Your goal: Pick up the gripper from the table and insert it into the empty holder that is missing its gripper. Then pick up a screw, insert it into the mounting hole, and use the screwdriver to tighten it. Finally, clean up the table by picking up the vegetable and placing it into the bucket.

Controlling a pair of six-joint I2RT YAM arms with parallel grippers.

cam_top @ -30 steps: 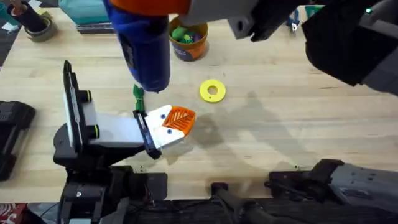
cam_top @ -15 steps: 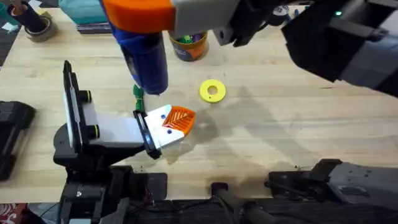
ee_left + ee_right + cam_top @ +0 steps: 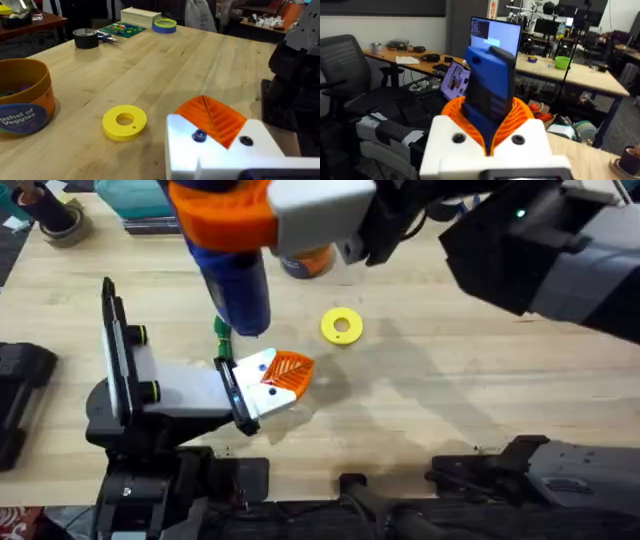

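My right gripper (image 3: 225, 215) hangs high over the table's far left, shut on the blue screwdriver (image 3: 240, 280). The screwdriver points down, its tip just beyond my left gripper (image 3: 295, 370). In the right wrist view the orange pads (image 3: 520, 117) clamp the screwdriver (image 3: 490, 85). My left gripper (image 3: 207, 107) rests low near the table, shut, its orange ribbed pads pressed together between white blocks. A small green piece (image 3: 221, 330), perhaps the vegetable, lies beside it. The bucket (image 3: 310, 262) (image 3: 25, 100) stands behind, partly covered by the right arm. The loose gripper, empty holder and screw are out of view.
A flat yellow ring disc (image 3: 342, 325) (image 3: 124, 121) lies right of the screwdriver tip. A black pot and a teal box (image 3: 140, 200) sit at the far left edge. Bare wood stretches to the right.
My right arm has carried the screwdriver slightly left and nearer the left gripper, covering more of the bucket. The left arm has not moved.
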